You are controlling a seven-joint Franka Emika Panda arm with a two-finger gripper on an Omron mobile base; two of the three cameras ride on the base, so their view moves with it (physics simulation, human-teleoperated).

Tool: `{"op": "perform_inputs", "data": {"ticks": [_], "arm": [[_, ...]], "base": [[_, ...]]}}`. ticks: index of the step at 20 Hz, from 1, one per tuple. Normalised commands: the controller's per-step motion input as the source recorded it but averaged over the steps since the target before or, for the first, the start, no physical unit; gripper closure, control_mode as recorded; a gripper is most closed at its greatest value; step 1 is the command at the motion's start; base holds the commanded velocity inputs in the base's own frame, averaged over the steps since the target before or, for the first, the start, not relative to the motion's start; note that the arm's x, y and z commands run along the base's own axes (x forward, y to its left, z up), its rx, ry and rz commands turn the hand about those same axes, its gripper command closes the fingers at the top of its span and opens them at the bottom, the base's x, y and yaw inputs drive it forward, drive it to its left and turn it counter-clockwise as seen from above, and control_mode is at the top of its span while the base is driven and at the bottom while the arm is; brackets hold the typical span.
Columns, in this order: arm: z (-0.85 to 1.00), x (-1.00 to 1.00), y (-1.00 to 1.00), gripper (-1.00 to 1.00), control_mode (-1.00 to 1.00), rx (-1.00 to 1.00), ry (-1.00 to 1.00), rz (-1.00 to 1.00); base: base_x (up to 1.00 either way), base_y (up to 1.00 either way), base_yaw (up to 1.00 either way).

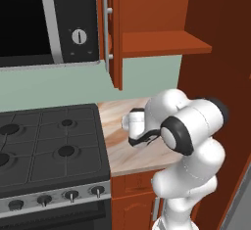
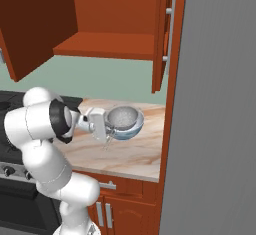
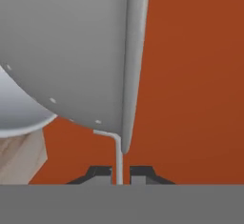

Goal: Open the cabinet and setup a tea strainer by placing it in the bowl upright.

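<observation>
The tea strainer (image 2: 123,115), a grey mesh cup, is held at the pale blue bowl (image 2: 131,131) on the marble counter. I cannot tell whether it touches the bowl's bottom. My gripper (image 2: 106,129) reaches in from the left and is shut on the strainer's thin handle. In the hand view the strainer's basket (image 3: 71,51) looms close, its handle (image 3: 118,158) runs down between my gripper's (image 3: 119,173) tips, and the bowl's pale edge (image 3: 19,118) shows at the left. The cabinet (image 2: 110,44) above stands open, both doors swung out, its shelf bare.
A gas stove (image 1: 49,141) lies left of the counter (image 1: 122,150), with a microwave (image 1: 73,18) above it. The open cabinet door (image 1: 115,33) hangs over the counter's back. A tall grey panel (image 2: 220,104) walls off the right side.
</observation>
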Motion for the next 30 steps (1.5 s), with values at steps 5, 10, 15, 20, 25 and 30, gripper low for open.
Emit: {"op": "perform_inputs", "data": {"ticks": [5, 10, 15, 20, 25, 30], "arm": [[-0.18, 0.22, 0.00, 1.00, -1.00, 0.00, 0.06, 0.02], [-0.10, 0.22, 0.00, 1.00, -1.00, 0.01, 0.03, 0.09], [-0.07, 0.23, 0.00, 1.00, -1.00, 0.01, 0.01, 0.10], [-0.03, 0.32, 0.00, 1.00, -1.00, 0.01, 0.00, 0.10], [-0.07, 0.08, 0.07, 1.00, -1.00, 0.00, 0.00, 0.03], [-0.01, 0.00, 0.04, 1.00, -1.00, 0.00, 0.00, 0.01]], "base": [[0.00, 0.00, 0.00], [0.00, 0.00, 0.00], [0.00, 0.00, 0.00], [0.00, 0.00, 0.00], [0.00, 0.00, 0.00], [0.00, 0.00, 0.00]]}}
